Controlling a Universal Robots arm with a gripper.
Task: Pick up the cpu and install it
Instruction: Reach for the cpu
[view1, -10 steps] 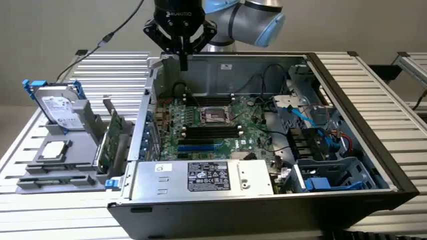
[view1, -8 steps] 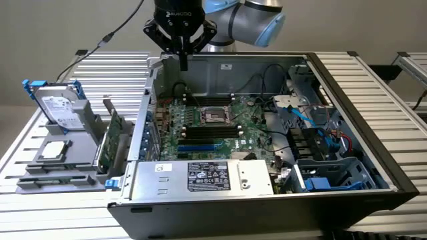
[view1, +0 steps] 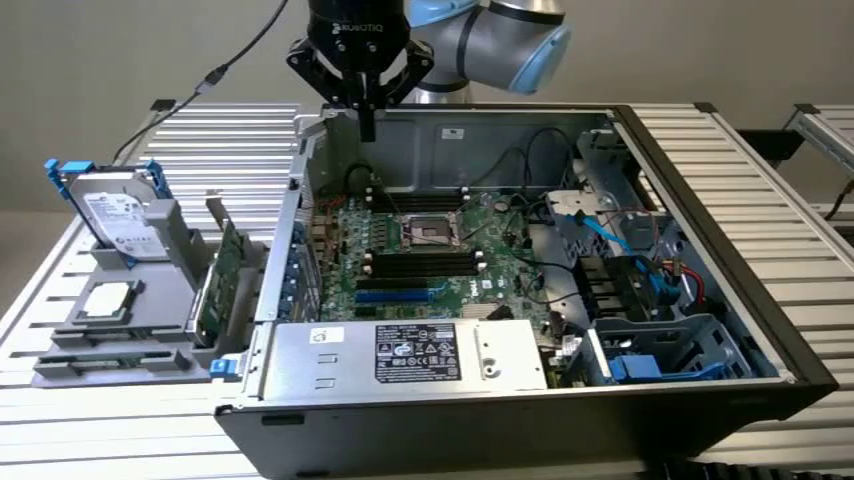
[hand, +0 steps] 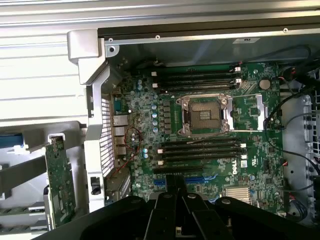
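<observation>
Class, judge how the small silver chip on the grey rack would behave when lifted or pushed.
The chip looks flat and metal-topped, so probably stiff and light. Its smooth top may be slippery. Lying flat on the rack, it seems unlikely to roll or tip.

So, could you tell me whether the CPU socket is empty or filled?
Empty: the socket shows bare contacts inside its frame, and the cpu lies on the grey rack outside the case.

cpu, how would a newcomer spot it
Find the grey rack on the exterior view's left of the open computer case. The cpu lies flat there, nearer the camera than the upright hard drive. It is small, square, silver; the drive is larger, labelled.
</observation>
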